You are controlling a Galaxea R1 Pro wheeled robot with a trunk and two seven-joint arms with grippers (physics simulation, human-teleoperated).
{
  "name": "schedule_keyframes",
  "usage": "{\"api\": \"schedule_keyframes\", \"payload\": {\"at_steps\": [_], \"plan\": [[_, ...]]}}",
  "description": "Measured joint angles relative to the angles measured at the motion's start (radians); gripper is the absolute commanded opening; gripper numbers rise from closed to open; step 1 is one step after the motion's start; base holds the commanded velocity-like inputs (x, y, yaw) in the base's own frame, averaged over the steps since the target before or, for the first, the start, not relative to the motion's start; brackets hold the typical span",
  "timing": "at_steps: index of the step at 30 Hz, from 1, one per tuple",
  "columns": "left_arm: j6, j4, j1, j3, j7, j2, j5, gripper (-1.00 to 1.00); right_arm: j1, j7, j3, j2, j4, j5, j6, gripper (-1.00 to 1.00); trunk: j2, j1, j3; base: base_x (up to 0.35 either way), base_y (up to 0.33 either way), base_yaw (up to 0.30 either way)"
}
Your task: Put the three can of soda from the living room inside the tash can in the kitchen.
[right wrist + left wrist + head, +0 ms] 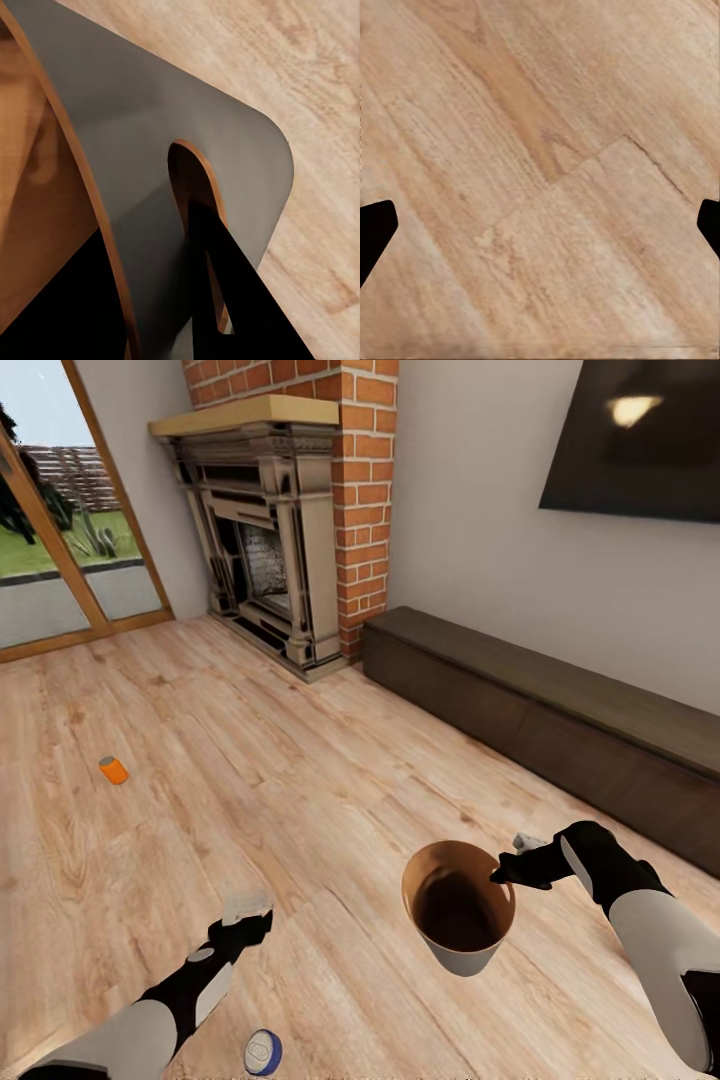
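Nearest me, the dark blue soda can (263, 1051) lies on the wood floor (300, 790) beside my left arm. My left gripper (246, 916) hangs open and empty above the boards. My right gripper (512, 872) clamps the trash can (459, 908) by its rim, the bin looking empty. Farther off lies an orange can (113, 770). Nothing binned yet, I'd judge.
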Motion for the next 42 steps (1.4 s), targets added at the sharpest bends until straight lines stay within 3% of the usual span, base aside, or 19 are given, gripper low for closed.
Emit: {"api": "schedule_keyframes", "payload": {"at_steps": [12, 27, 39, 42], "plan": [[0.017, 0.075, -0.001, 0.006, 0.004, 0.003, 0.0, 1.0, 0.0, 0.001, -0.001, -0.002, -0.001, -0.001, 0.001, -1.0, -0.084, 0.046, -0.056, 0.0, 0.0, 0.0], [0.162, 0.076, -0.001, 0.005, 0.004, 0.003, -0.001, 1.0, 0.0, 0.001, -0.002, -0.001, -0.001, -0.001, 0.0, -1.0, -0.189, 0.104, -0.127, 0.0, 0.0, 0.0], [0.172, 0.075, -0.001, -0.001, 0.004, 0.003, -0.001, 1.0, 0.0, 0.004, -0.003, -0.003, -0.005, 0.001, -0.001, -1.0, -0.273, 0.15, -0.183, 0.0, 0.0, 0.0], [0.171, 0.074, -0.001, -0.001, 0.003, 0.003, -0.001, 1.0, 0.0, 0.011, -0.002, -0.004, -0.014, 0.003, -0.002, -1.0, -0.273, 0.15, -0.188, 0.0, 0.0, 0.0]]}}
